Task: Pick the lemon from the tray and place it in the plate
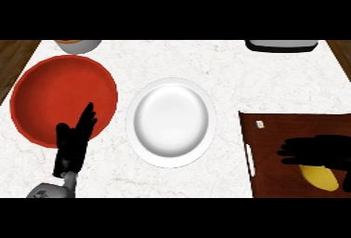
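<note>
A yellow lemon (pixel 322 177) lies on the dark brown tray (pixel 288 128) at the lower right. My right hand (pixel 322 150) hovers flat just above the lemon and covers its upper part, fingers stretched out to the left. A white plate (pixel 171 122) sits in the middle of the counter, bare. My left hand (pixel 74 139) stands at the lower left with its fingers up, resting over the edge of a red plate (pixel 61 93).
A grey bowl (pixel 78 44) with something orange in it shows at the top left edge. A dark appliance with a white top (pixel 281 45) sits at the top right. Wooden floor shows past both counter sides.
</note>
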You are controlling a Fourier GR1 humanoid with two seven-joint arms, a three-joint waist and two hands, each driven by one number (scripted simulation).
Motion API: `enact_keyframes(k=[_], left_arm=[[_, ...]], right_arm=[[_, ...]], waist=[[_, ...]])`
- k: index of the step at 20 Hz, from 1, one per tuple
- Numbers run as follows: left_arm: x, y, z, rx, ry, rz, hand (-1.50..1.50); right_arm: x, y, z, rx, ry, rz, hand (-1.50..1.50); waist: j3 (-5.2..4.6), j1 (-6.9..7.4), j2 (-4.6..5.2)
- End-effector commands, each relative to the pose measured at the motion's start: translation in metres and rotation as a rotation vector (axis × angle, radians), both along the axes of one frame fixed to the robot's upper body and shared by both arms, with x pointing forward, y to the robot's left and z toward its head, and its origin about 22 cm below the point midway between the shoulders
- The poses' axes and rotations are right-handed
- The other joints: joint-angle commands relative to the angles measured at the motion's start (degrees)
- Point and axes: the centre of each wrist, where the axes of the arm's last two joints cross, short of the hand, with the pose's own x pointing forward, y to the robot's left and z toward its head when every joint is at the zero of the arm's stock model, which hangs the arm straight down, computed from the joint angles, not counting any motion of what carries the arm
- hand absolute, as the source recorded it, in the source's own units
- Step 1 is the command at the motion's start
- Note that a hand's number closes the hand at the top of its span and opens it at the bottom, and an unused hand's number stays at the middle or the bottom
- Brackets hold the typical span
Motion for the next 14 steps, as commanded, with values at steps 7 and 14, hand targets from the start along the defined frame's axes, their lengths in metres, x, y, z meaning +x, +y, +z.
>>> enact_keyframes(k=[7, 14], left_arm=[[-0.014, 0.000, -0.014, -0.012, 0.017, 0.010, 0.00], [0.008, 0.013, 0.011, 0.008, -0.017, 0.007, 0.00]], right_arm=[[0.006, -0.018, -0.005, 0.041, 0.071, 0.095, 1.50], [0.013, 0.017, -0.030, 0.128, -0.023, 0.179, 1.50]], waist=[[-0.03, -0.29, -0.03], [0.03, -0.07, 0.04]])
